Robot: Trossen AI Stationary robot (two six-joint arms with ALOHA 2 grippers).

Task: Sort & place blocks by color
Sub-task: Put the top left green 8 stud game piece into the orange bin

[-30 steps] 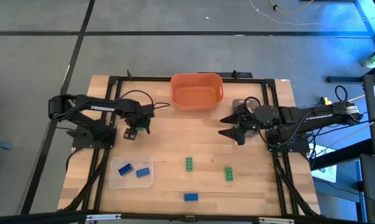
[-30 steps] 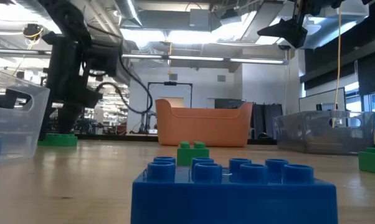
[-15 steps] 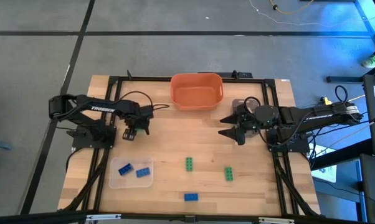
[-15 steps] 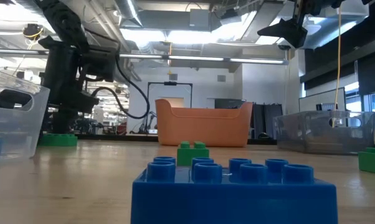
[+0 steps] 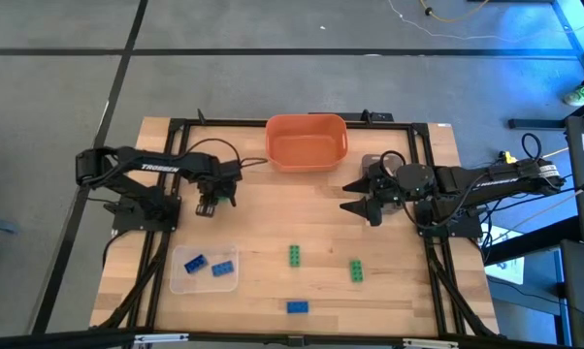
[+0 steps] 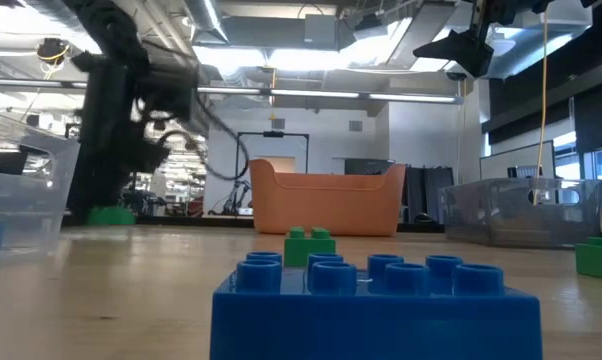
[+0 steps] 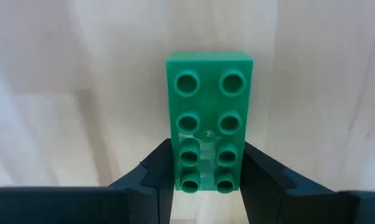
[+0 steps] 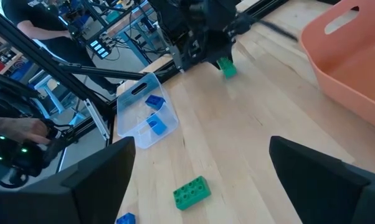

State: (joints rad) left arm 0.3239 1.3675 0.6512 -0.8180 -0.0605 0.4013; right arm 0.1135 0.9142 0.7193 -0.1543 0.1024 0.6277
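My left gripper (image 5: 206,205) stands at the table's left side, fingers pointing down, shut on a green studded brick (image 7: 208,118), which also shows in the low view (image 6: 111,215). My right gripper (image 5: 356,197) hangs open, high over the right half of the table (image 6: 451,50), with its fingers wide apart (image 8: 200,168). Two green bricks (image 5: 296,255) (image 5: 355,270) and a blue brick (image 5: 297,306) lie flat on the wood. Two blue bricks (image 5: 207,265) lie in a clear tray (image 5: 181,281). No tan brick shows. My left gripper holds the green brick by one short end (image 7: 207,177), pinched between the two fingers (image 7: 153,171) on its long sides. The fingers come from above and lie across the brick. The studs face the wrist camera. Whether the brick is clear of the table I cannot tell.
An orange bowl (image 5: 307,142) sits at the far edge, middle. A clear-grey tray (image 6: 526,210) stands at the far right under my right arm. Black rails (image 5: 156,262) frame the table. Bare wood lies between the bowl and the loose bricks.
My left gripper has closed on the green brick, staying in about the same spot; the arm blurs in the low view.
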